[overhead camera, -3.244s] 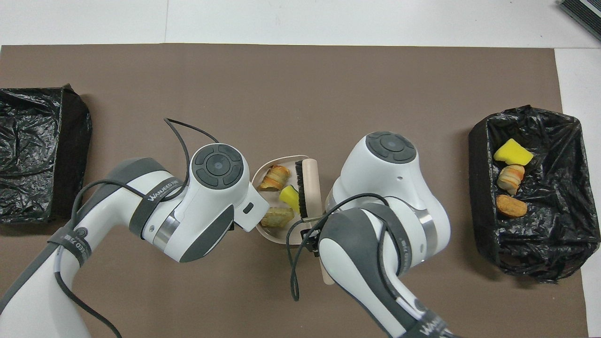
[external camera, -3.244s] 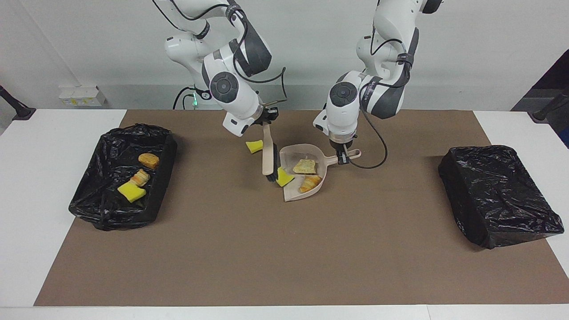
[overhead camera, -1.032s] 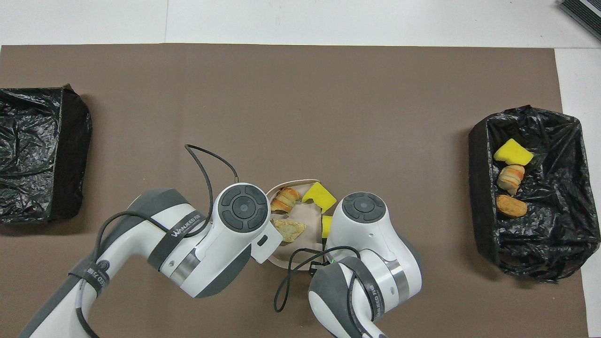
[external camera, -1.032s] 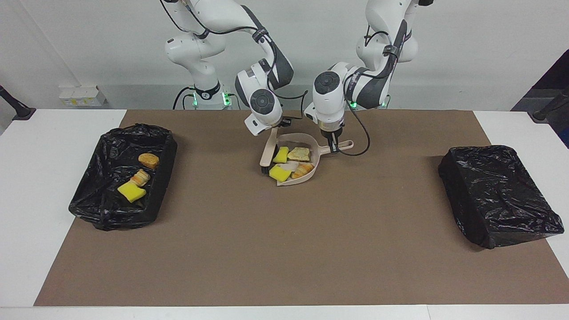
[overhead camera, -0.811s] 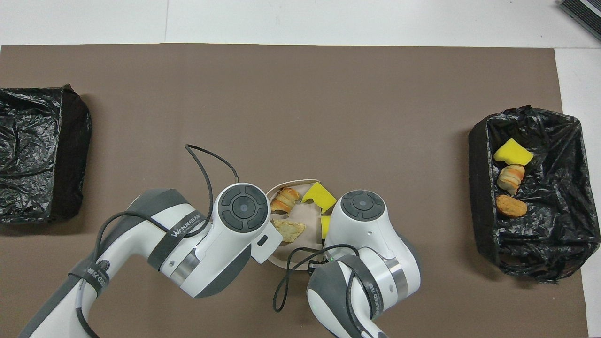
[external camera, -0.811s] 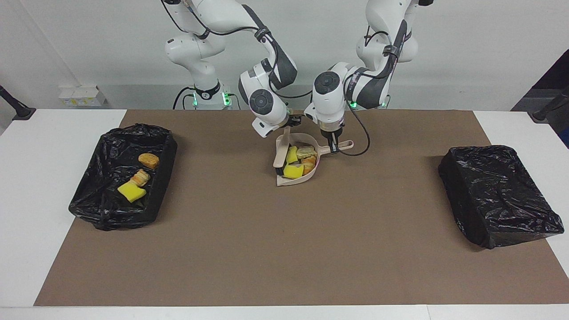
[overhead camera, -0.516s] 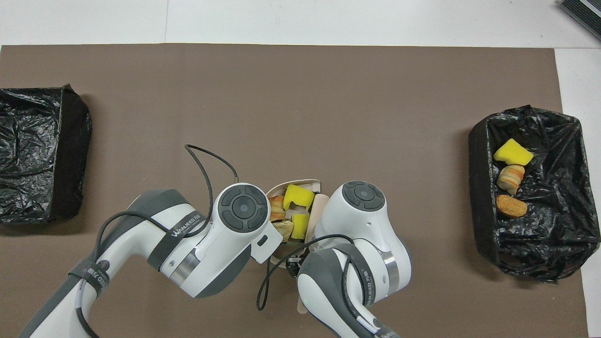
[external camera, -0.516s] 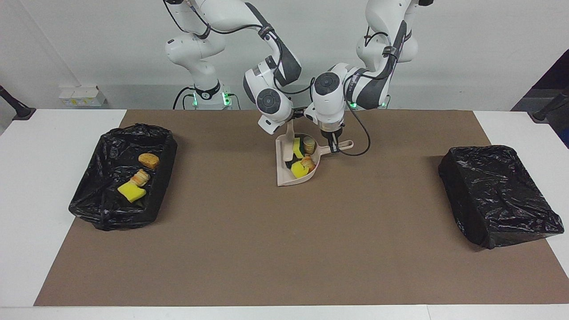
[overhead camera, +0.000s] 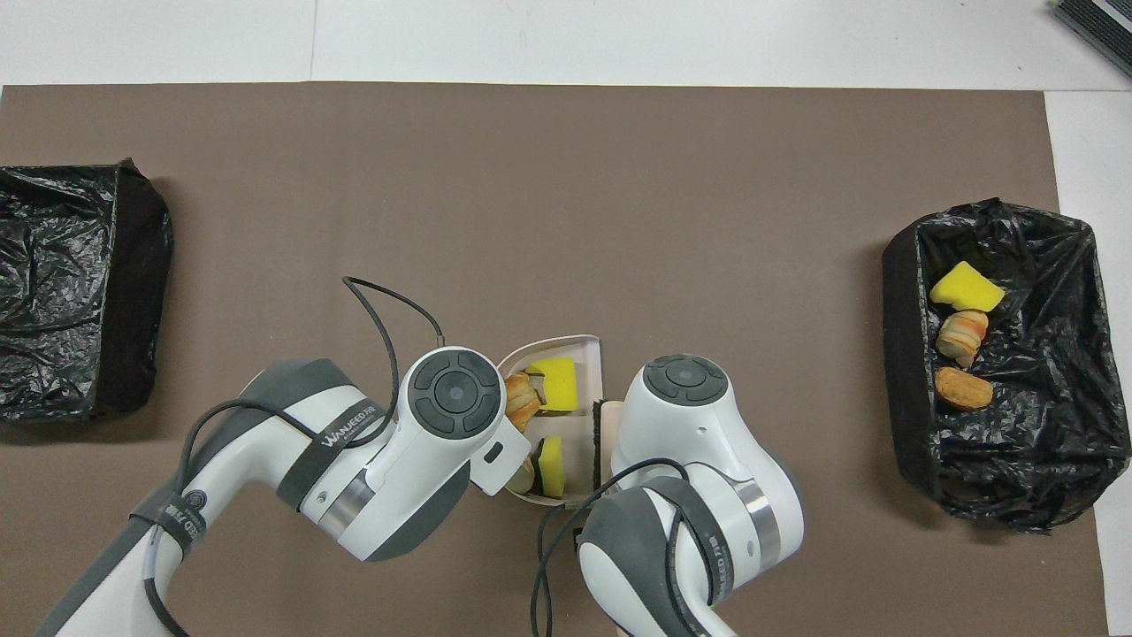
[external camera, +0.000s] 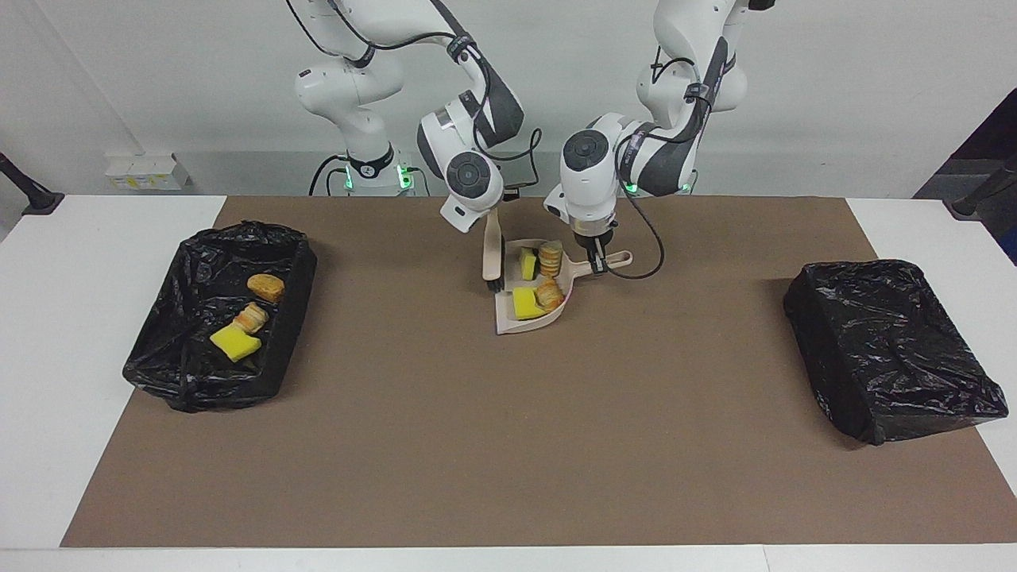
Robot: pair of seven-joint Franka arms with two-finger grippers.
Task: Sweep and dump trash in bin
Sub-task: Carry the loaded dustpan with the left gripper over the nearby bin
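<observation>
— Where the brown mat (external camera: 508, 445) covers the desk (external camera: 71, 334), what lies at its middle?
— A beige dustpan (external camera: 508, 322) rests on the mat, just in front of the robots. Four scraps of trash are in it: two yellow sponge pieces (external camera: 525, 303) (overhead camera: 554, 384) and two tan pastry pieces (external camera: 551, 257) (overhead camera: 522, 398).
— Who holds the dustpan?
— The left gripper (external camera: 598, 258) points down with its fingers pinching the dustpan handle (external camera: 616, 260), at the side toward the left arm's end of the desk.
— And the brush?
— The right gripper (external camera: 494, 216) has its fingers pinching the beige brush (external camera: 493, 254), which is held slanting with its dark bristles down at the dustpan's open edge.
— Where is the remaining trash?
— Three pieces lie inside the black-lined bin (external camera: 171, 373) at the right arm's end of the desk: a yellow sponge (external camera: 234, 343), a striped pastry (external camera: 251, 317) and a round tan piece (external camera: 265, 287) nearest the robots.
— Anything else?
— A second black bin (external camera: 890, 349) sits at the left arm's end of the desk; from above only crumpled black liner (overhead camera: 53, 292) shows in it.
</observation>
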